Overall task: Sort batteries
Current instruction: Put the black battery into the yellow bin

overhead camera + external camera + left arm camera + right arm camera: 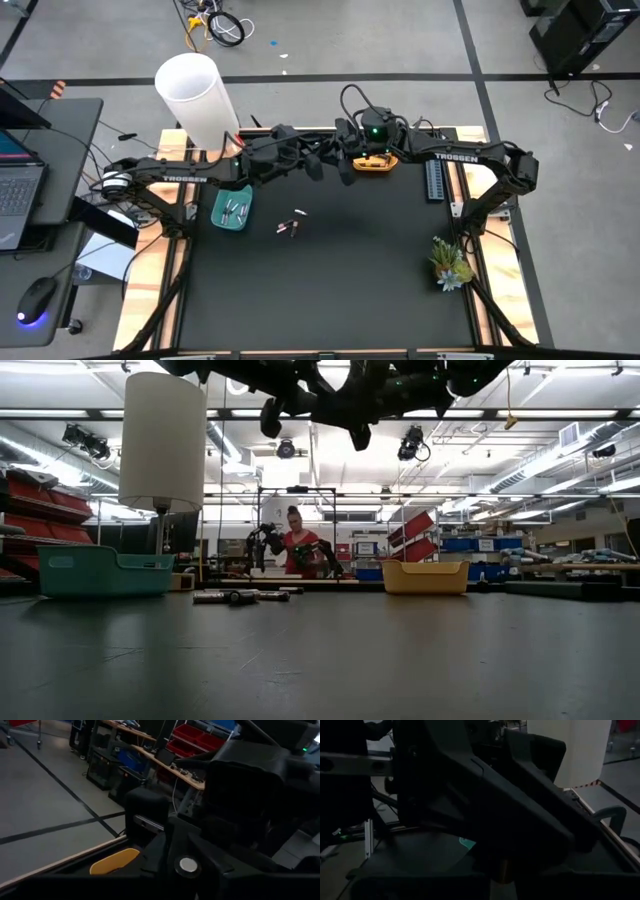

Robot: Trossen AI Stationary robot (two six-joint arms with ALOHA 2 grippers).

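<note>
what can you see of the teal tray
The teal tray is a small rectangular bin, plastic by its look, with low walls and an open top. It sits flat on the black mat near the left edge, under the left arm. A few batteries lie inside. In the low view it stands upright at the left.

L gripper (312, 165) & R gripper (347, 168): fingers merge w/ dark arms, open/shut n/a | yellow bin (374, 163): mostly under R arm | batteries (290, 224): too small to tell type; those in teal bin (231, 209) likewise | wrist views: blocked by arm housings
</note>
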